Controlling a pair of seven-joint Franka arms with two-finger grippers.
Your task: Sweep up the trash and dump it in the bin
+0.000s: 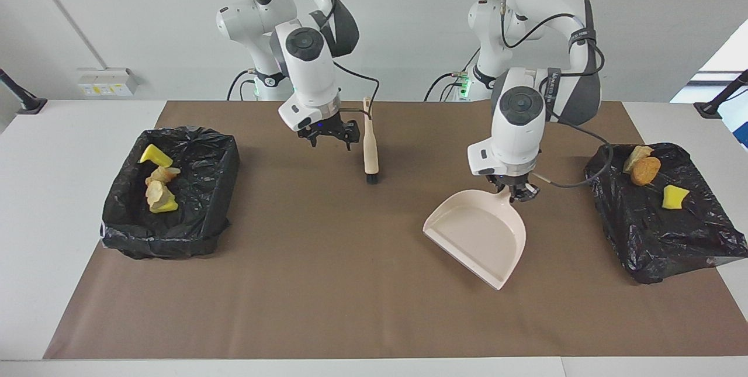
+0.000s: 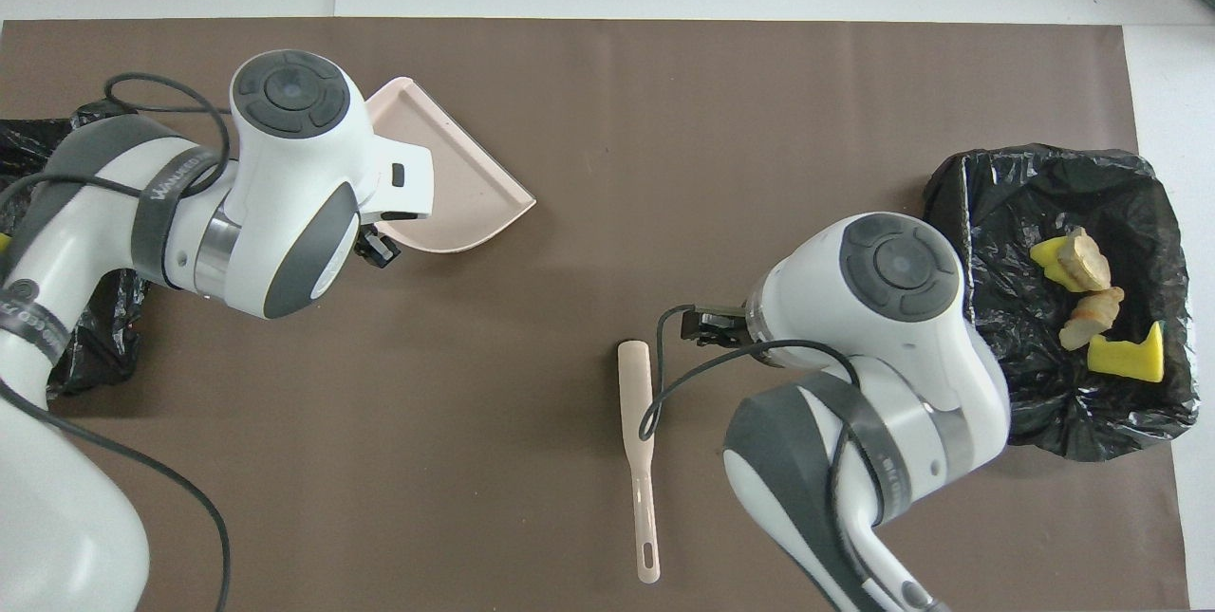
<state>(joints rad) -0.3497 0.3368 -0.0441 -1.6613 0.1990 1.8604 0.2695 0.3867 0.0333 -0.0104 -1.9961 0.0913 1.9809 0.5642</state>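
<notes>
With the trash (image 1: 645, 170) in both black bins (image 1: 666, 231) beside the brush (image 1: 370, 152), our left gripper (image 1: 516, 193) clamps the light, stiff dustpan (image 1: 479, 234) by its handle while the right gripper (image 1: 327, 134) hangs open.

The trash (image 1: 156, 184) in the black bin (image 1: 170, 231) at the right arm's end was bright yellow mixed with tan, and in the other black bin (image 1: 660, 237) lay an orange-brown lump (image 1: 645, 170), a tan piece (image 1: 634, 156) and a yellow chunk (image 1: 675, 196). The dustpan (image 1: 479, 234) was a pale pinkish beige, and the brush (image 1: 370, 152) was beige with black bristles. A plain dull-brown mat (image 1: 350, 277) covered the white counter (image 1: 52, 149), and the arms (image 1: 520, 125) were white with grey and black parts.
</notes>
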